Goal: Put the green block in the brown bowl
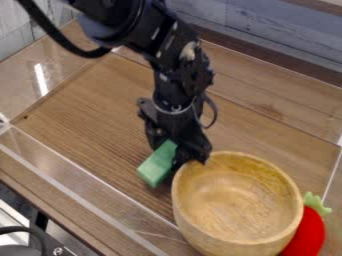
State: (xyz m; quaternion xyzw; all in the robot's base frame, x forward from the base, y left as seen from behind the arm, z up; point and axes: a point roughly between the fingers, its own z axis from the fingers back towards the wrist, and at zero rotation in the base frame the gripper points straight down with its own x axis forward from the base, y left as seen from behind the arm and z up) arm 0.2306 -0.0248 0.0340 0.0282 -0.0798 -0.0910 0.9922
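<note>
Left wall (pixel 40 80): clear plastic, standing along the left side of the tabletop (pixel 80 125); glare on its panel.
Front wall (pixel 94 200): clear plastic, running from the left edge down toward the lower right, just in front of block and bowl.
Open wood, left: bare grain between left wall and arm, widest free stretch in view.
Arm (pixel 147 45): black, entering from the upper left, reaching down over the middle of the tabletop.
Pincer (pixel 174 150): pointing straight down, pressed together on the upper end of the block.
Block (pixel 159 164): light green bar, tilted, top end pinched between the black fingers (pixel 191 150), lower end low by the wood; contact with the wood not clear. Left of the bowl, just beside its rim, outside it.
Bowl (pixel 241 165): light-brown wood, large, at lower right; inside bare. Rim right beside the pincer, touching or not unclear.
Open wood, behind: free strip between arm and back edge, running to the right.
Red toy (pixel 310 232): round, green leaf on top, tucked against the bowl's right side at the frame edge.
Right wall (pixel 337 140): only a sliver visible at the right edge.
In the way: bowl's near rim, between block and bowl's hollow.
</note>
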